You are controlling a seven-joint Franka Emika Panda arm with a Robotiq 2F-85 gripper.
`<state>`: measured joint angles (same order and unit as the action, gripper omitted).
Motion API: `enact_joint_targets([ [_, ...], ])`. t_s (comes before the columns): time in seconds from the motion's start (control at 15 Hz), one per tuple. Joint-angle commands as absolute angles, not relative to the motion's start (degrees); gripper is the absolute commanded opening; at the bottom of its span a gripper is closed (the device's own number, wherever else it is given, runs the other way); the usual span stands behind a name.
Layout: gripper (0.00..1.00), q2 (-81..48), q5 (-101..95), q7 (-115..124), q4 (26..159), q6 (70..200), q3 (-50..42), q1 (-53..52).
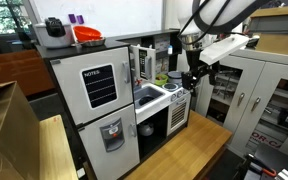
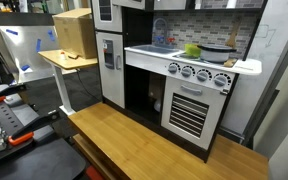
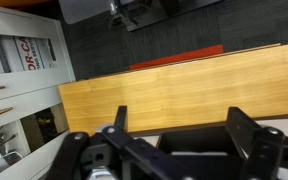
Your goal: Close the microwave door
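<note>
The microwave door (image 1: pixel 143 62) is a small light-grey panel with a darker window. It stands swung open above the toy kitchen's sink, right of the fridge, in an exterior view. My gripper (image 1: pixel 190 82) hangs to the right of it, over the stove end of the counter, apart from the door. In the wrist view my gripper (image 3: pixel 182 120) is open and empty, with the wooden table beyond the fingers. The door is out of view in the wrist view, and only the door's lower edge, not the gripper, shows in the exterior view of the counter front.
The grey "NOTES" fridge door (image 1: pixel 99 85) and the white oven door (image 1: pixel 178 115) are shut. A green object (image 2: pixel 192 50) lies on the counter (image 2: pixel 246 68). A red bowl (image 1: pixel 87 35) sits on the fridge. The kitchen stands on a wooden table (image 2: pixel 154 140). White cabinets (image 1: pixel 249 95) stand behind the arm.
</note>
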<state>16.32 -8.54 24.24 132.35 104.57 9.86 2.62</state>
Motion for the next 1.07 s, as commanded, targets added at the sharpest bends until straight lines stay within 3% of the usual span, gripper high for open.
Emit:
enact_joint_targets([
  [0.0, 1.0, 16.2, -8.8, 24.5, 132.3, 104.4, 8.7, 1.4],
  [1.0, 1.0, 16.1, -11.1, 18.6, 130.3, 109.0, 7.8, 0.9],
])
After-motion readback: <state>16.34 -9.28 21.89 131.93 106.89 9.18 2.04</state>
